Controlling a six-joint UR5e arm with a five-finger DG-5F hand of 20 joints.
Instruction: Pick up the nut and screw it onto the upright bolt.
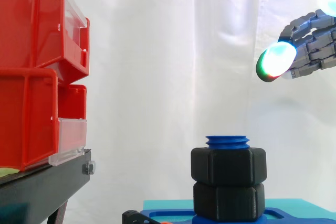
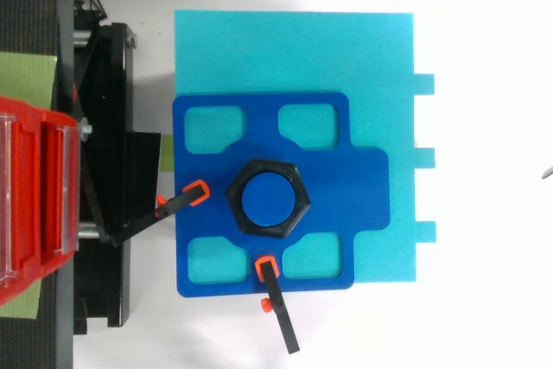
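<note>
Against the white curtain [image 1: 168,51], red bins [image 1: 31,77] stack on a black stand [image 1: 42,187] at the frame's left. At lower centre I see the black nut [image 1: 228,166] sitting around the upright blue bolt [image 1: 227,141], above a second black hexagon [image 1: 228,200], on a blue fixture plate [image 2: 363,187] over a cyan base [image 2: 294,49]. The hand [image 1: 315,38] hangs at upper right, well apart, fingers loosely extended, grasping nothing.

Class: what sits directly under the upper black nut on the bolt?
A second black nut, resting on the blue plate. The blue bolt shows just its threaded top above the upper nut; its shaft inside both nuts is covered.
</note>
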